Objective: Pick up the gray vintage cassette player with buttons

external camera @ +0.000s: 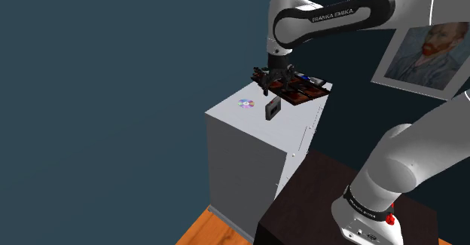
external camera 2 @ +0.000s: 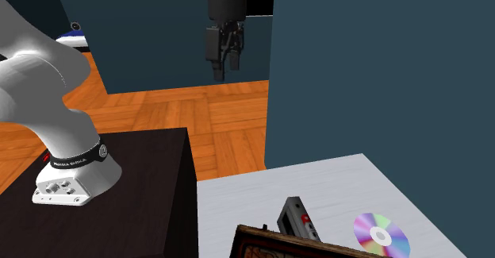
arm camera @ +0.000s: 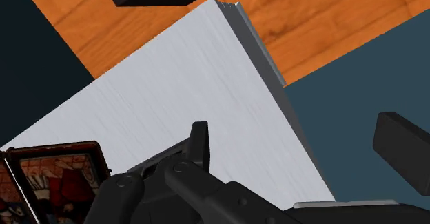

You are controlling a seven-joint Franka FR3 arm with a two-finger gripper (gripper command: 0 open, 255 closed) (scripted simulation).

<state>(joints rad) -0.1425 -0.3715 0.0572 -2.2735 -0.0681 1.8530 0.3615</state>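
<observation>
Cabinet-like table [external camera: 248, 142], plain grey box, flat top with a fine brushed grain and a thin paler lip along its edge in the wrist view. Top stands well above an orange parquet floor [external camera 2: 214, 113]. Black boxy stand [external camera 2: 135, 209] just beside one side; dark blue wall [external camera 2: 373, 58] close along another.

Cassette player [external camera: 272, 108]: small dark slab, upright on its narrow edge, mid-top. In the second exterior view [external camera 2: 295, 215] it reads grey-cased with a darker face and a red spot near its buttons. Sits between the disc and the frame, just beside the frame; contact not clear.

Disc [external camera 2: 381, 235]: thin, round, glossy rainbow sheen, lying flat near a corner of the top. Frame [external camera 2: 266, 239]: dark wood moulding round a reddish picture, at one end of the top, small dark clutter on it in the shoulder view.

Bare top lies between the player and the stand-side edge.

Gripper [external camera 2: 224, 72]: black, pointing down, high over the table in the shoulder view [external camera: 273, 76], above the frame end and well clear of the player. Fingers apart, nothing between them; in the wrist view [arm camera: 300, 136] bare top under the gap.

Bearded portrait [external camera: 425, 51] on the wall beyond the arm
</observation>
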